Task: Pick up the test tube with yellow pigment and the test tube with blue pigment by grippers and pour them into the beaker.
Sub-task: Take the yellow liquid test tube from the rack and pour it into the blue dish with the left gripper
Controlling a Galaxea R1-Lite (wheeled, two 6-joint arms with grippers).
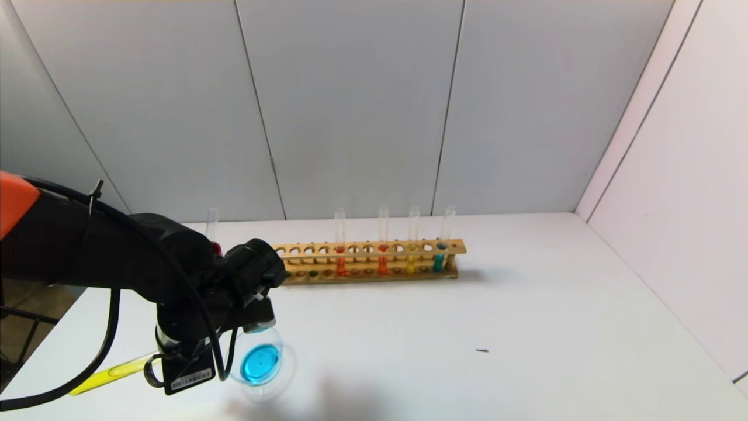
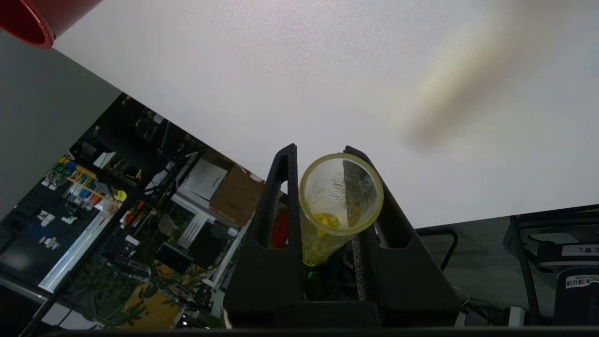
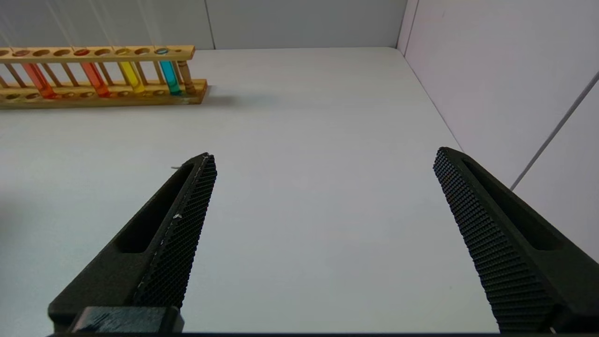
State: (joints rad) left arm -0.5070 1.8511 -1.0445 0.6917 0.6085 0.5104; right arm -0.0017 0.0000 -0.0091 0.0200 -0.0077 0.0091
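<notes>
Yellow-pigment test tube (image 1: 111, 372) gripped in left hand (image 1: 193, 351), lying near level, round end with greenish-yellow liquid pointing out past the bench's (image 1: 526, 327) left edge. Left wrist view: tube mouth (image 2: 340, 194) facing the camera, pinched between the two black fingers (image 2: 276, 224); a little yellow liquid inside.

Beaker (image 1: 260, 363) on bench just beside the left hand, partly under it, holding bright blue liquid. Tube mouth itself hidden behind the hand in head view; cannot tell whether it is over the beaker rim.

Right hand (image 3: 323, 187) out of head view. Right wrist view: fingers (image 3: 182, 224) spread wide, nothing between them, above bare bench.

Wooden rack (image 1: 374, 263) at back of bench, well apart from beaker. Tubes upright in it: two orange-red (image 1: 340, 257), one yellow (image 1: 412, 257), one teal (image 1: 441, 254) at the right end. One more clear tube (image 1: 211, 225) behind the left arm. Red cup (image 2: 32, 18) at the corner of left wrist view.
</notes>
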